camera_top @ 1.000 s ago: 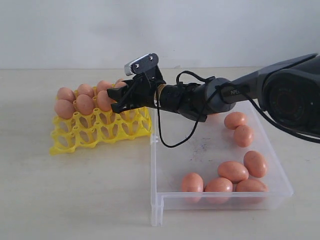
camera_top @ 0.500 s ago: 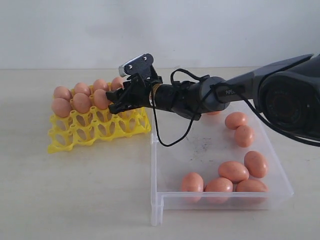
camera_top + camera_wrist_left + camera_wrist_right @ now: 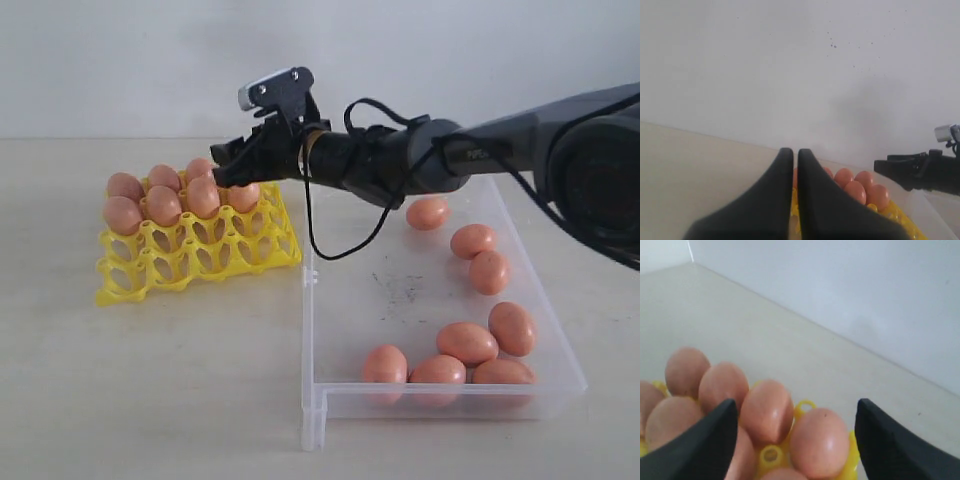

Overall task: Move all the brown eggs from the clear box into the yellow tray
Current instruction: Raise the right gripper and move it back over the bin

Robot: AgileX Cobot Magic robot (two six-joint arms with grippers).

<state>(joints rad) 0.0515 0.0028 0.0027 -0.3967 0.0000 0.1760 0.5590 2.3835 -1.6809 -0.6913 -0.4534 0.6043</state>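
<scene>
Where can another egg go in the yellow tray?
In the exterior view, the two front rows of cups in the bright yellow plastic openwork egg tray are bare, bordered behind by orange-brown oval eggs. The far rows are crowded.

The exterior camera looks low across the tabletop toward the wall, at middle range, taking in the tray and box. The left wrist camera looks along the left pincer toward that wall. The right wrist camera sits close over the eggs, between the right pincer fingers. All three views share the tray's eggs.
</scene>
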